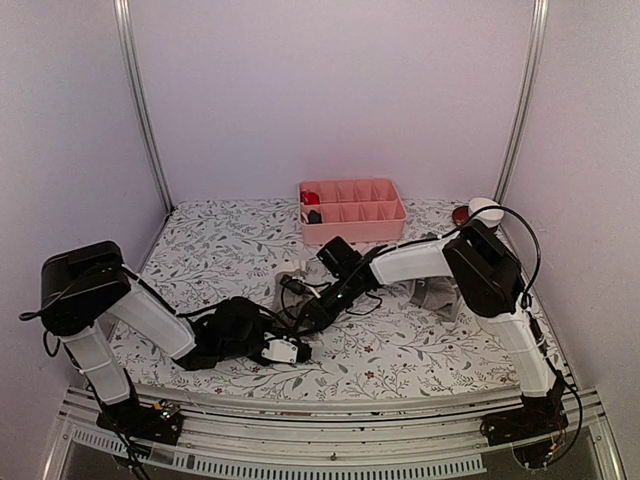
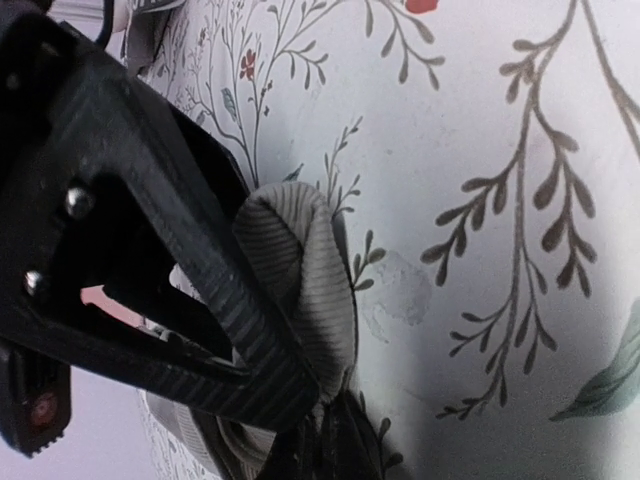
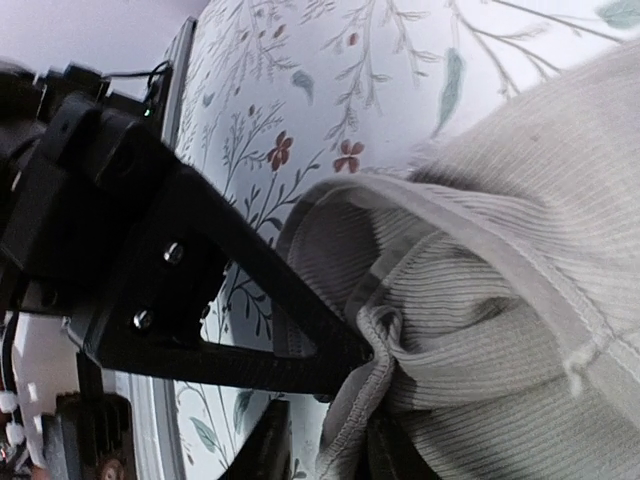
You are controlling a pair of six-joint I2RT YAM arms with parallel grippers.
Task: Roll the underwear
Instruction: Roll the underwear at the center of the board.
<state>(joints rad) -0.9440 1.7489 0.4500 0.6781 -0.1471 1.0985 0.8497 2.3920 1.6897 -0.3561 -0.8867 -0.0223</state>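
The grey ribbed briefs [image 3: 500, 300] with a pale edge band lie bunched on the flowered table. My right gripper [image 3: 352, 392] is opening on a gathered fold of them at the seam. My left gripper [image 2: 322, 402] is shut on a rolled fold of the same ribbed cloth [image 2: 300, 260], low on the table. In the top view both grippers, left [image 1: 288, 347] and right [image 1: 306, 314], meet at table centre, and the briefs [image 1: 287, 275] are mostly hidden under them. A second grey garment [image 1: 437, 297] lies flat under my right forearm.
A pink divided tray [image 1: 385, 212] stands at the back centre with small red and black items [image 1: 311, 206] in its left end. A red and white round object [image 1: 478, 211] sits at the back right corner. White walls close three sides.
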